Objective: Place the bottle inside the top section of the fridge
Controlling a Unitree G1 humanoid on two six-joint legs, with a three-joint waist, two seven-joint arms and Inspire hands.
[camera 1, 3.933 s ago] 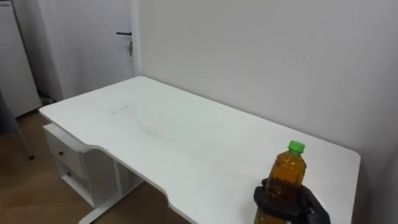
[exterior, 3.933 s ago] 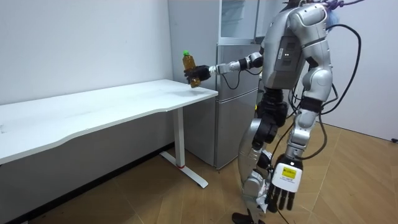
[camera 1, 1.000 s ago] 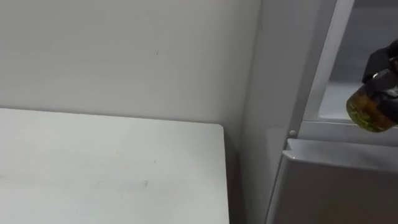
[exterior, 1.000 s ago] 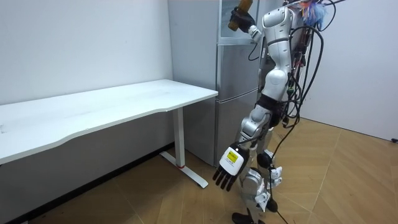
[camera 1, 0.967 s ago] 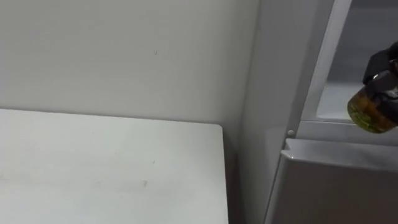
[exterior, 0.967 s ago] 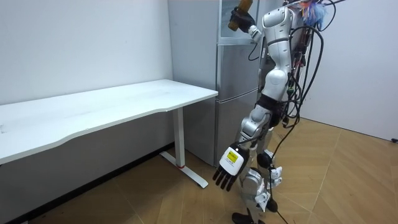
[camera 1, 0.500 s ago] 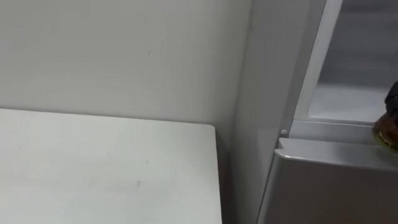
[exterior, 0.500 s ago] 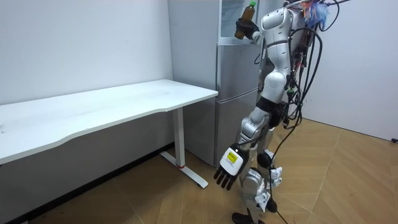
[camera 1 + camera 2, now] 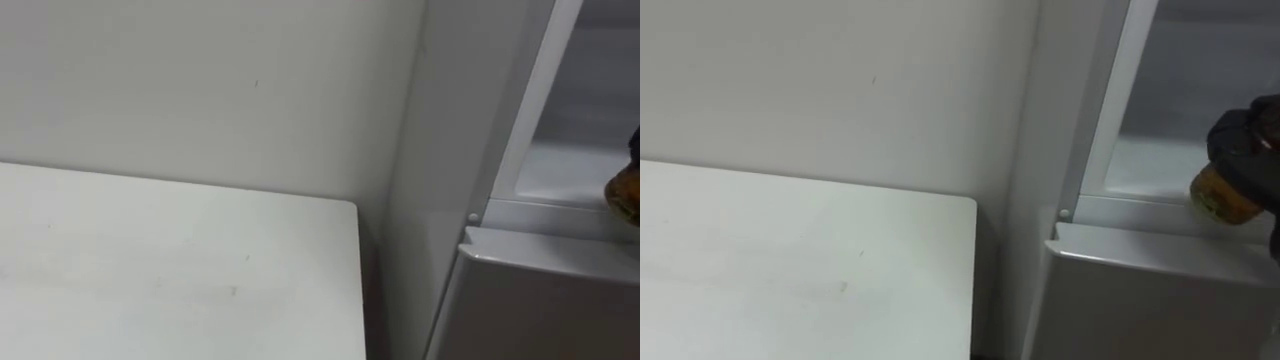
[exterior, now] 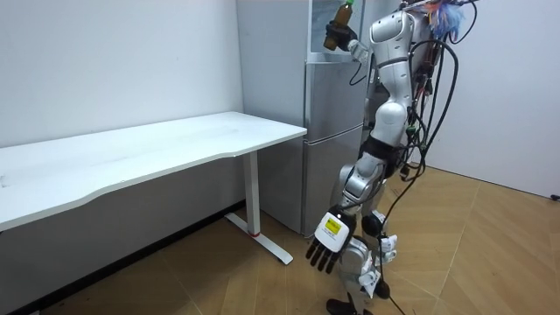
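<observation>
The bottle (image 9: 1223,200), amber with a green cap, is held high at the open upper compartment (image 9: 1160,150) of the grey fridge (image 10: 328,131). My right hand (image 9: 1245,135) is shut on it, dark fingers curled round its body, its base just above the compartment's lower sill. In the room view the bottle (image 10: 335,26) leans at the top of the fridge with my right hand (image 10: 343,39) raised to it. My left hand (image 10: 328,245) hangs beside my leg, fingers straight and holding nothing. I stand right in front of the fridge.
A white table (image 9: 150,280) stands to my left against the wall, its end close to the fridge's side. The closed lower fridge door (image 9: 1140,300) is below the opening. Wooden floor (image 10: 490,245) lies open behind me.
Over 3.9 s I carried the bottle from above the table up to the fridge's opening. In the last second the bottle has shifted only slightly there; my left arm has swung a little.
</observation>
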